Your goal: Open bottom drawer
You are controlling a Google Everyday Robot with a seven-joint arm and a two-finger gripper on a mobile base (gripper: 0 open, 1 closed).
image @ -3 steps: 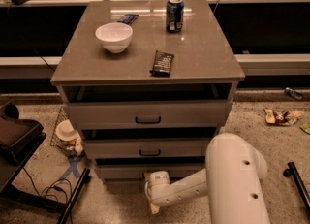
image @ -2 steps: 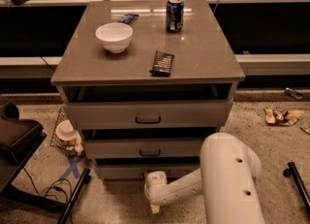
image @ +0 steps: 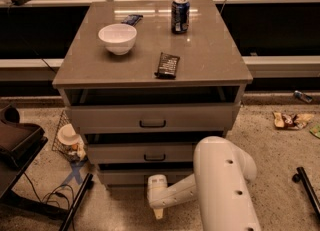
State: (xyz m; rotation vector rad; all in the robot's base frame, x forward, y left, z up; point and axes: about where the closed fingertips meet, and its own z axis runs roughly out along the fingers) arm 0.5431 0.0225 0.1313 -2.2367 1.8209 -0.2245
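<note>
The grey-beige cabinet has three drawers. The bottom drawer is the lowest and narrowest front, just above the floor. Its handle is hidden behind my wrist. The middle drawer and the top drawer each show a small black bar handle. My gripper hangs at the end of the white arm, right in front of the bottom drawer's middle and low near the floor.
On the cabinet top stand a white bowl, a soda can, a dark snack bar and a blue packet. A wire basket and a black stand sit left. Wrappers lie right.
The arm's thick white link has shifted a little to the left. The gripper stays in front of the bottom drawer. The drawers have not moved.
</note>
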